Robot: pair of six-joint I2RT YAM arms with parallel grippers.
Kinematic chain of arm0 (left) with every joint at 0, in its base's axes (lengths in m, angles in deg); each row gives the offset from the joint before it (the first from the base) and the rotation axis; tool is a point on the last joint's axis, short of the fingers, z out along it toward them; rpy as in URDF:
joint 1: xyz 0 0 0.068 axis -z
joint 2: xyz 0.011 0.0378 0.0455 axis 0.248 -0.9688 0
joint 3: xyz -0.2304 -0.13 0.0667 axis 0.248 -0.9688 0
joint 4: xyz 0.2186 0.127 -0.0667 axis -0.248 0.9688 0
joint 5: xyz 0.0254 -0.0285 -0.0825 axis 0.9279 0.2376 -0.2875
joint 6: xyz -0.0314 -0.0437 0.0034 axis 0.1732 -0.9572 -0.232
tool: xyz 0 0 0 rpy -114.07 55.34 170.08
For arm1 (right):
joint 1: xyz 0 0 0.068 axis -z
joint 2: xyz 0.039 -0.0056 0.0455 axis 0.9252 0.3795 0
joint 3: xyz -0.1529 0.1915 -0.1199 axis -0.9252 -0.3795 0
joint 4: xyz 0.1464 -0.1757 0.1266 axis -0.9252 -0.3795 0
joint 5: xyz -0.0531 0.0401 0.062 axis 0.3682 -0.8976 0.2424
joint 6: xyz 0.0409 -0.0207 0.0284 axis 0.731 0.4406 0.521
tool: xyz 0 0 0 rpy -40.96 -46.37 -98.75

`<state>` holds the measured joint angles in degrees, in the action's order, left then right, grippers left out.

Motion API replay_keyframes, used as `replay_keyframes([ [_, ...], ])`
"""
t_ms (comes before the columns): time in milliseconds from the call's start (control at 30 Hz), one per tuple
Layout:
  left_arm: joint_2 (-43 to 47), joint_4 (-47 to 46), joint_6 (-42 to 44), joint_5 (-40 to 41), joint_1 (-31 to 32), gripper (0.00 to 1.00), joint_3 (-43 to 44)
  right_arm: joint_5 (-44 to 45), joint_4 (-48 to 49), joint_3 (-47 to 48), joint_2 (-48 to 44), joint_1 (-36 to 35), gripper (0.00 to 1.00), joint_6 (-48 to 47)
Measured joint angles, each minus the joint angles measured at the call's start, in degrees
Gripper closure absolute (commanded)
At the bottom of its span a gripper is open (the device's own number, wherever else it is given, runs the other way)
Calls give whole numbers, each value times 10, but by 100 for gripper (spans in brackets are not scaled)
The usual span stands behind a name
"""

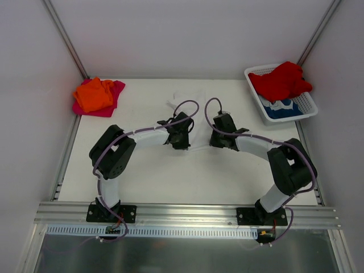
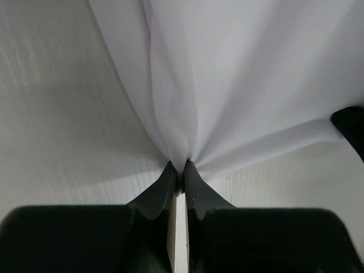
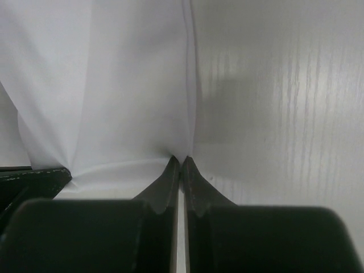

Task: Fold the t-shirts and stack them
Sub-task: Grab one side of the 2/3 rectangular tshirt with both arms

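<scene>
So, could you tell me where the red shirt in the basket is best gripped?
Probably at its raised middle hump, from straight above: the red shirt lies bunched high in the basket, whose walls would likely block a sideways approach.

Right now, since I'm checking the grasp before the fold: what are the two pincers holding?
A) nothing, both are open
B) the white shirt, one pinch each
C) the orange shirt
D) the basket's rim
B: in the wrist views the left pincer and the right pincer are each shut on a gathered pinch of the white shirt.
</scene>
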<state>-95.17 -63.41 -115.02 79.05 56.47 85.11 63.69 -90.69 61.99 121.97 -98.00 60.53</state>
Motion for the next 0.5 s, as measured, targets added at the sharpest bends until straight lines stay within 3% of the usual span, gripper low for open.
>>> replay_keyframes([
  [500, 130, 37, 0, 20, 15, 100, -32, 21, -61, -15, -168, -28, 100, 0],
])
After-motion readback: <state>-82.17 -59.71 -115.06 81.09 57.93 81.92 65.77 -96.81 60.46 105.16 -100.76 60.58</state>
